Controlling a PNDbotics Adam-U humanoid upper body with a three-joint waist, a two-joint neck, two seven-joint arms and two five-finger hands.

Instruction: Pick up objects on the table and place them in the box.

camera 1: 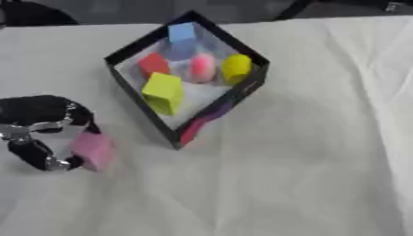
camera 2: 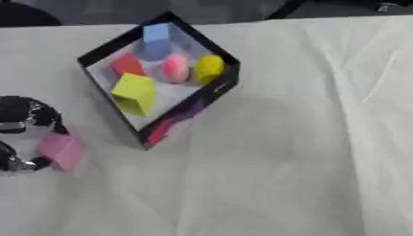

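Left eye view: black-walled open cardboard box (camera 1: 250, 90) sits turned like a diamond on the white cloth-covered counter (camera 1: 322, 161). Inside the box: light blue block (camera 1: 181, 33) at the far corner, red block (camera 1: 153, 64) near the left wall, pink rounded piece (camera 1: 202, 67) in the middle, yellow rounded piece (camera 1: 236, 67) by the right wall, yellow-green cube (camera 1: 164, 92) toward the near corner. Left hand (camera 1: 40, 133), black with silver joints, is left of and below the box, well apart from it. Its fingers curl round a pink foam block (camera 1: 93, 150), pinching it between thumb and fingers. Block looks just above or on the cloth; cannot tell which. Right hand not visible.

Right eye view: same layout, everything shifted toward the left edge. Left hand (camera 2: 20, 138) partly cut off by the frame; pink block (camera 2: 61, 151) on its box-facing side, clear of the box's left wall. No other loose objects show on the cloth around the box.

Step, as judged: grasp made on what looks like the last loose object, carry to the box pending. Next move calls for lifting the block above the box's near-left wall, moving it up and right over the opening, then releasing over a free patch of floor, likely near the cube.
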